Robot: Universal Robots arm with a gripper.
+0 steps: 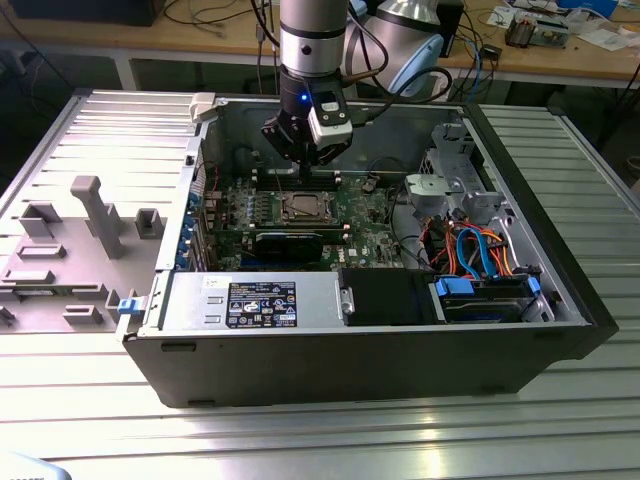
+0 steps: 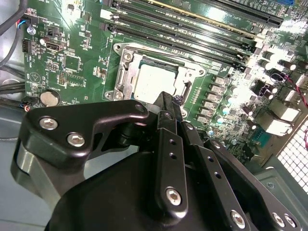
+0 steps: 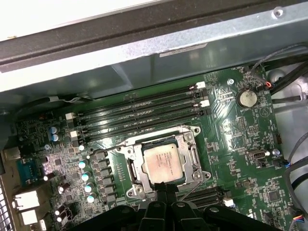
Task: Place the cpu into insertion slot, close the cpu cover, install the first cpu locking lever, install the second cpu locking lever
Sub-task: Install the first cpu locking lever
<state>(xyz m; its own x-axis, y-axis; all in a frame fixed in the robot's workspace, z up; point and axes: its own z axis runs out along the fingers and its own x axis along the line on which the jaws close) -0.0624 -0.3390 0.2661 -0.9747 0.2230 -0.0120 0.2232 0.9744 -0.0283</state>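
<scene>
The cpu [image 3: 164, 160] lies flat in the insertion slot [image 3: 188, 153] in the middle of the green circuit board [image 3: 240, 144], its silvery top facing up, and the cpu cover [image 3: 136, 166] looks to be down around it as a silver frame, though whether the frame is fully seated and whether the locking levers are latched is too fine to tell. In the exterior view the slot [image 1: 302, 207] sits near the middle of the open computer case [image 1: 560, 290], which rests on the ribbed metal worktop [image 1: 320, 440]. The risk, as I judge it, is that the chip is slightly out of its seat: pressing the frame or levers down on a skewed chip could bend the contacts beneath it. A push off the true line could also slide the fingertips onto the long black memory slots [image 3: 139, 113] on the far side of the socket, or onto the small round capacitors [image 3: 85, 176] beside it. The gripper [image 2: 167, 102] hangs just above the near edge of the socket in both wrist views, its fingers drawn together to a narrow tip with no gap that I can see, and it holds nothing; whether the tip touches the frame I cannot tell.
</scene>
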